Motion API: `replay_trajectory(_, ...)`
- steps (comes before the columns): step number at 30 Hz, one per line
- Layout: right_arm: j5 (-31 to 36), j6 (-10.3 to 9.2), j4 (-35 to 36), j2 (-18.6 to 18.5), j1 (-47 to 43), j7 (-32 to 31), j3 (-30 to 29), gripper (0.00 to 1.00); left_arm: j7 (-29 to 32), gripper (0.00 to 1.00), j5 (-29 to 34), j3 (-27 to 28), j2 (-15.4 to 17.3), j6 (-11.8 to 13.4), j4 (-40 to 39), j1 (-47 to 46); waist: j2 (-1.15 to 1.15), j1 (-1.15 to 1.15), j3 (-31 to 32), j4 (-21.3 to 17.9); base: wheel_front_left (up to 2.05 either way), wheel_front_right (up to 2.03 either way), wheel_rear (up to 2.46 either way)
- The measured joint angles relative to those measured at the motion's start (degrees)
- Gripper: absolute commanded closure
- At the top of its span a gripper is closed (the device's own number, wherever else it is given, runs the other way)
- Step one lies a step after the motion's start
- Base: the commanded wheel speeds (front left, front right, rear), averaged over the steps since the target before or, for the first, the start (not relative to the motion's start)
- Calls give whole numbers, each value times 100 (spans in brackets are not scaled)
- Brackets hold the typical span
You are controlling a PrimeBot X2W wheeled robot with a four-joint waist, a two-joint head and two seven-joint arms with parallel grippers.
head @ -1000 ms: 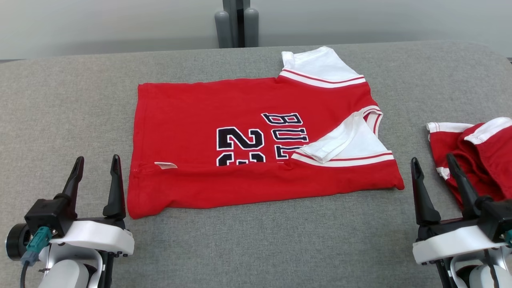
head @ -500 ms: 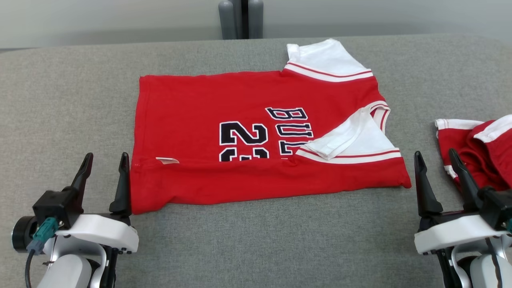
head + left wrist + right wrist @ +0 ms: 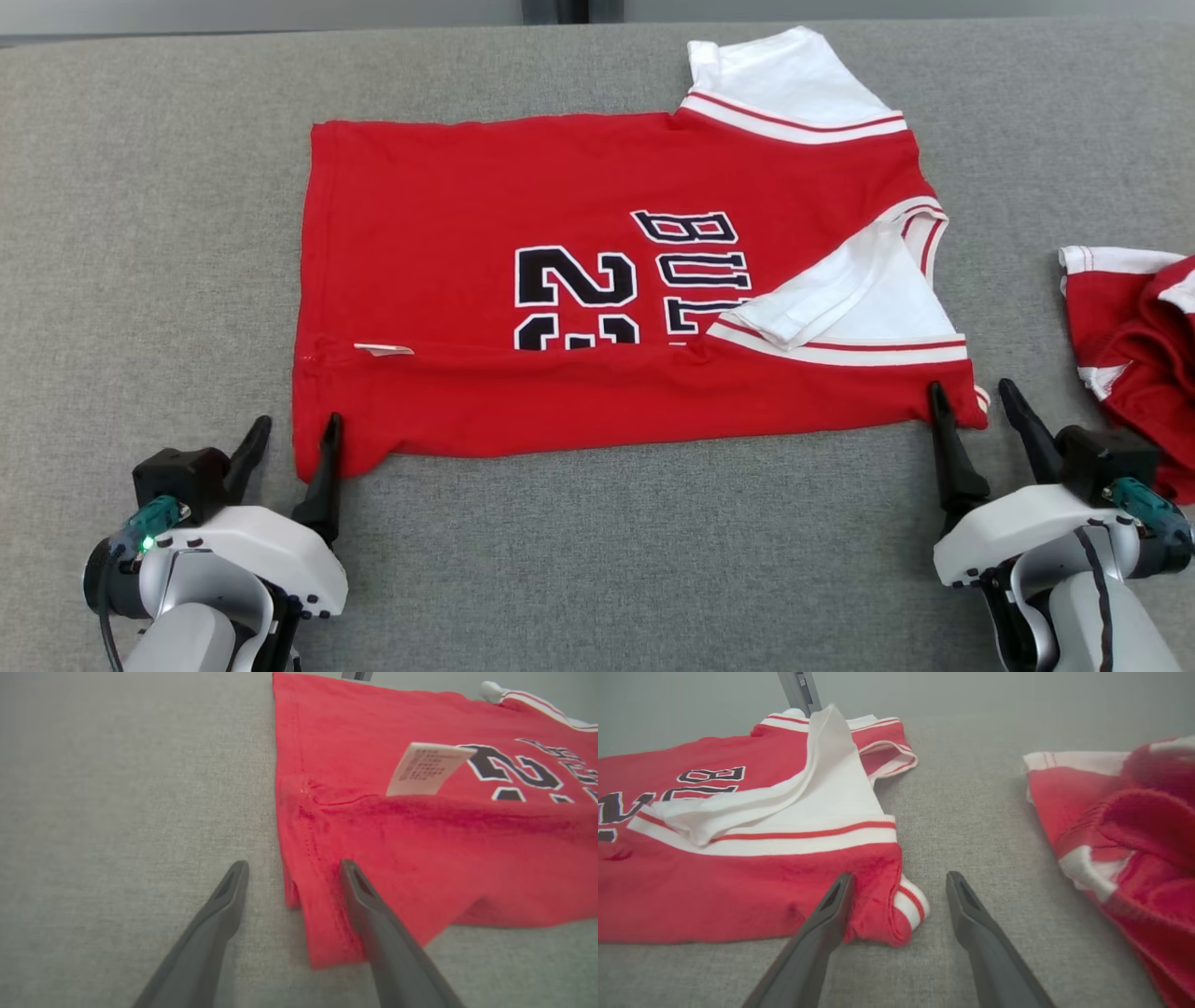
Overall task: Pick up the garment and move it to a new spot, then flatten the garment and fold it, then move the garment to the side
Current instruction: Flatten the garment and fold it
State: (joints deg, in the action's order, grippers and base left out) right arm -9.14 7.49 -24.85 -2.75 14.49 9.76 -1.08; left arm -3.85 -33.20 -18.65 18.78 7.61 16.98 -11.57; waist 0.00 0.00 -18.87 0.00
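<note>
A: Head view: your garment (image 3: pixel 597 280) lies half-folded in the middle of the table (image 3: pixel 140 187), with the left gripper (image 3: pixel 297 425) and right gripper (image 3: pixel 971 387) both spread wide at its near corners.
B: Left wrist: pinch shallow and you'll likely lift one layer only.
A: Right wrist: drift right and you may snag the second red shirt (image 3: pixel 1134 826).
</note>
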Motion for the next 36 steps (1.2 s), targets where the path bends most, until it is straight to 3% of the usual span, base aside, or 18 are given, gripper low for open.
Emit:
replay_trajectory(6,-114,-1,-398,-15,268,16,182,0,366,0,-281,-2,-15,-132,167,-140,0,0,-111,0,0,0,0)
replay_trajectory(7,-172,-1,-425,-23,296,1,224,4,433,0,-318,4,-12,-166,178,-174,0,0,-118,-6,0,0,0)
replay_trajectory(8,-238,-1,-476,-29,325,-38,278,56,511,14,-393,3,-16,-211,186,-189,0,0,-125,-12,0,0,0)
replay_trajectory(9,-286,-1,-516,-42,365,-55,326,87,544,71,-443,7,-4,-256,183,-196,0,0,-130,-20,0,0,0)
replay_trajectory(10,-313,0,-538,-37,394,-59,350,100,575,100,-458,7,16,-271,183,-203,0,0,-130,-26,0,0,0)
replay_trajectory(20,-590,1,-226,9,203,-103,404,100,826,100,-647,68,66,-245,-143,-37,0,0,26,-10,0,0,0)
replay_trajectory(31,-758,1,1604,11,-1465,-891,260,100,1492,100,-850,152,535,102,-1301,881,0,0,423,27,0,0,0)
replay_trajectory(36,-922,1,2095,10,-2216,-1223,182,100,1653,100,-985,229,597,300,-1604,1365,0,0,600,-27,0,0,0)
